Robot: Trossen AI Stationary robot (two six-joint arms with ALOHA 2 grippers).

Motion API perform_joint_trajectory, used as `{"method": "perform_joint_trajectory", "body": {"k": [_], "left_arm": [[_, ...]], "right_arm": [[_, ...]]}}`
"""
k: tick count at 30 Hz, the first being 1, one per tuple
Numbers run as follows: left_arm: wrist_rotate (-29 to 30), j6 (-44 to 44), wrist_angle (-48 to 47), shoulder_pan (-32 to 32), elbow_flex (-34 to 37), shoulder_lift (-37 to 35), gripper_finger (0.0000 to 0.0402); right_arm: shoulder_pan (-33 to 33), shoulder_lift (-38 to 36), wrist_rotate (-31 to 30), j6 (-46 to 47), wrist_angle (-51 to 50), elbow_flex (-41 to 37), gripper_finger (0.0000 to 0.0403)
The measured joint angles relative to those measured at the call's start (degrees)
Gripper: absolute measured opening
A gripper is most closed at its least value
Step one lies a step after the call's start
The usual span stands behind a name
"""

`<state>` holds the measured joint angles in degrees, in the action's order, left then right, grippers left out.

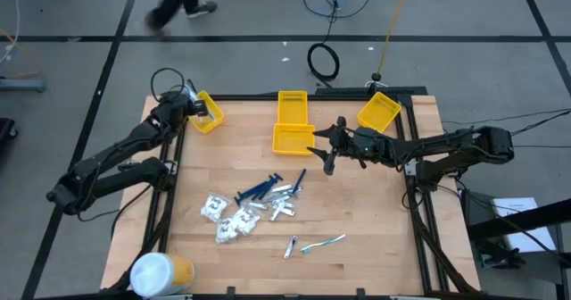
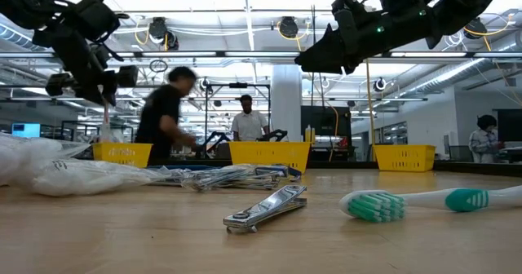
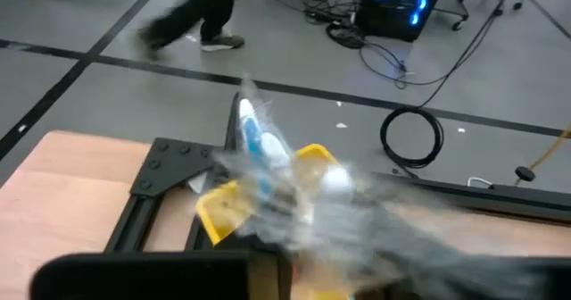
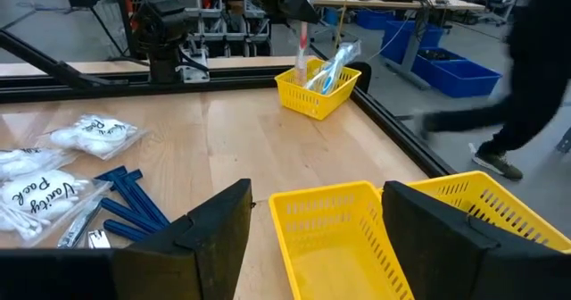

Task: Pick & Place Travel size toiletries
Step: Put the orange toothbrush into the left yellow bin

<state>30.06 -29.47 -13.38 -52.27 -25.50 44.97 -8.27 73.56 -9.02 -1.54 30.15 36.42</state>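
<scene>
your left arm reaches up along the table's left edge to the far left corner, its gripper raised above the table top; you can't tell how its fingers stand. your right arm comes in from the right side, stretched level across the far half, its gripper hanging above the table with fingers spread wide apart.

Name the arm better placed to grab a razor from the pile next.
Right. The right gripper hangs open and empty over the middle bin, close to the razors. The left gripper is off at the far-left bin, apparently occupied with a wrapped item there.
</scene>
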Motion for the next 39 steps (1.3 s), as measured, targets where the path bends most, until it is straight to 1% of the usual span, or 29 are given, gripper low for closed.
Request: {"method": "perform_joint_trajectory", "body": {"k": [4, 11, 13, 16, 19, 25, 31, 34, 36, 39], "left_arm": [[-0.06, 0.15, -0.15, -0.17, 0.0, 0.0, 0.0123], [-0.16, 4.95, 0.13, -0.83, -0.02, 0.0, 0.0212], [-1.73, 5.01, -0.04, -1.09, -0.56, 0.0, 0.0233], [-4.11, 3.56, -0.05, -0.97, -2.15, 0.0, 0.0258], [-4.59, 1.73, -0.57, -1.01, -2.76, -0.02, 0.0275], [-4.57, 2.4, -1.1, -1.01, -2.86, -0.03, 0.0289], [-5.41, 2.63, -0.31, -0.34, -2.86, -1.7, 0.0284], [-7.32, 1.8, 2.06, 1.28, -2.87, -3.13, 0.0277], [-7.57, 1.5, 3.08, 3.0, -2.91, -3.45, 0.0272], [-8.81, 3.46, 5.18, 6.04, -2.91, -3.4, 0.0266]], "right_arm": [[0.0, 0.0, 0.01, 0.0, 0.0, 0.0, 0.0238], [0.0, 0.0, 0.02, 0.42, 0.0, 0.0, 0.0238], [0.0, 0.0, 0.02, 0.42, 0.02, 0.0, 0.0238], [0.0, 0.02, 0.02, 0.42, 0.01, 0.0, 0.0238], [0.0, 0.02, 0.02, 0.42, 0.0, 0.0, 0.0238], [0.0, 0.02, 0.04, 0.44, 0.02, 0.02, 0.0238], [0.0, 0.02, 0.04, 0.44, 0.02, 0.02, 0.0238], [0.0, 0.02, 0.03, 0.38, 0.02, 0.02, 0.0238], [0.0, 0.02, 0.02, 0.35, 0.02, 0.02, 0.0238], [0.0, 0.02, 0.02, 0.28, 0.24, 0.02, 0.0238]]}}
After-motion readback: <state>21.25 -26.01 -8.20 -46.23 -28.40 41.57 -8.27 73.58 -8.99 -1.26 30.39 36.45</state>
